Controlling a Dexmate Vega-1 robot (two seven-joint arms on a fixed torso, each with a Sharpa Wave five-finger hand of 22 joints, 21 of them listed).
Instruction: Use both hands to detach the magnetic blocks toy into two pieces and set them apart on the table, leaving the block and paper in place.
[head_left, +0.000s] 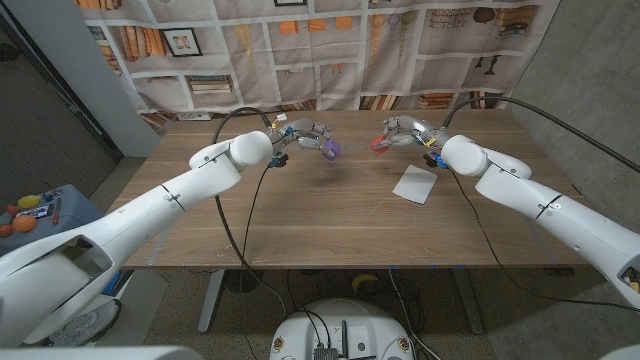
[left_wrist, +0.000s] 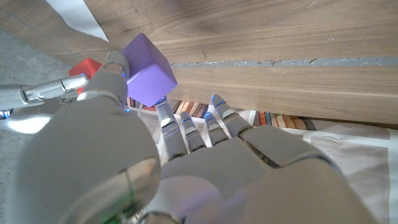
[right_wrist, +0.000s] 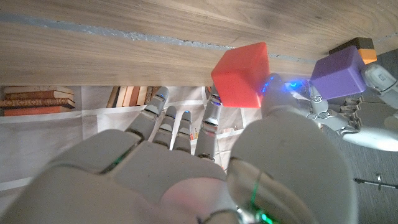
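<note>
The toy is in two pieces with a gap between them, over the far middle of the table. My left hand (head_left: 300, 135) pinches the purple block (head_left: 329, 149) between thumb and fingertips, as the left wrist view also shows on the purple block (left_wrist: 149, 70). My right hand (head_left: 408, 131) pinches the red block (head_left: 379, 146), seen close in the right wrist view as the red block (right_wrist: 241, 74). The purple block (right_wrist: 339, 71) and my left hand (right_wrist: 367, 118) appear beyond it. White paper (head_left: 415, 184) lies on the table under my right forearm.
A dark piece with an orange face (right_wrist: 359, 45) shows behind the purple block in the right wrist view. The wooden table (head_left: 320, 220) stretches toward me. A bookshelf-print curtain hangs behind the far edge. Black cables run along both arms.
</note>
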